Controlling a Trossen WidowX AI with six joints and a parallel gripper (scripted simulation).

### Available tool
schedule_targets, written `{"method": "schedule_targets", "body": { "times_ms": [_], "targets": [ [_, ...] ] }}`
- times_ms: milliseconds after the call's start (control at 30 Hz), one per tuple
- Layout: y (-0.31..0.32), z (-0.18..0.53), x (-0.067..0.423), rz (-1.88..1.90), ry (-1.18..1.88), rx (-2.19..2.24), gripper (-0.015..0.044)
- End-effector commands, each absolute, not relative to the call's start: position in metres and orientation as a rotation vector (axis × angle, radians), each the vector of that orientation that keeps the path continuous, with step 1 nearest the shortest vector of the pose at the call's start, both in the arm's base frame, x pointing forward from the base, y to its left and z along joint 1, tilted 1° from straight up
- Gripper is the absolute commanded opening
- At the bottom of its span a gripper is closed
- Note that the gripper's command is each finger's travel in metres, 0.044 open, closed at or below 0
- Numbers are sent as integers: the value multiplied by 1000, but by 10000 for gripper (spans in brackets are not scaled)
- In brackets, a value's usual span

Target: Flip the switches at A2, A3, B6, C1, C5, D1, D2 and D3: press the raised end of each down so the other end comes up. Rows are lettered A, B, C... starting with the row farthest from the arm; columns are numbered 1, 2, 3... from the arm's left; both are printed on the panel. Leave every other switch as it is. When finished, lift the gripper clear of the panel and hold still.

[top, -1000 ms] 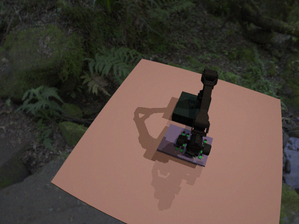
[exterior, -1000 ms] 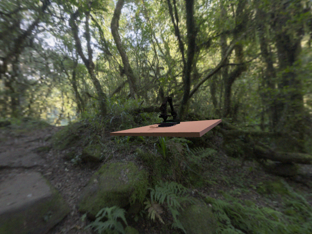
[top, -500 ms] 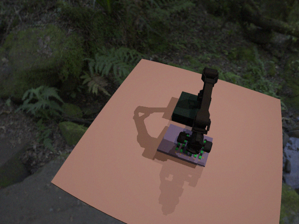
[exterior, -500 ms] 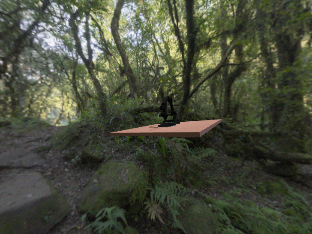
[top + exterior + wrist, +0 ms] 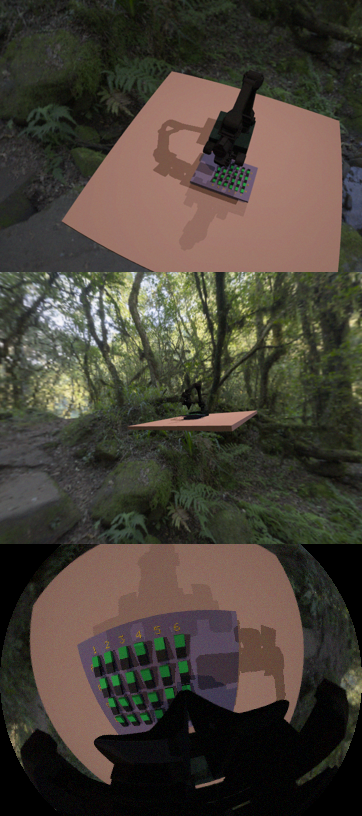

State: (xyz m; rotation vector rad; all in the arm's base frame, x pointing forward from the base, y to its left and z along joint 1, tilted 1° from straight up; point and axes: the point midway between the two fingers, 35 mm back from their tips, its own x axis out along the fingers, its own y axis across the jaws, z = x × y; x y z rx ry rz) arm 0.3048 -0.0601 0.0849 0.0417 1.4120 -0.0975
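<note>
1. Your gripper [image 5: 227,159] has its fingers pressed together with nothing between them.
2. You can see it from the top camera at the near edge of the switch panel [image 5: 204,175], on the side closest to the arm's base [image 5: 218,128].
3. The purple panel lies flat on the salmon table [image 5: 131,190], just in front of the base, with its grid of green-and-black switches [image 5: 230,178] exposed.
4. In your wrist view the panel [image 5: 220,642] sits ahead of the dark fingers; whether they touch it you cannot tell.
5. The arm's shadow falls across the panel's bare side.
</note>
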Motion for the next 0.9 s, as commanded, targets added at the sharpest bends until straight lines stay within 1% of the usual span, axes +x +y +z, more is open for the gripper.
{"method": "schedule_targets", "body": {
  "times_ms": [0, 67, 200, 867],
  "targets": [
    [-69, 84, 292, -77, 1402, 34, 0],
    [-69, 81, 293, -77, 1400, 34, 0],
    [-70, 49, 297, -77, 1376, 33, 0],
    [-71, 26, 301, -77, 1376, 33, 0]
  ]
}}
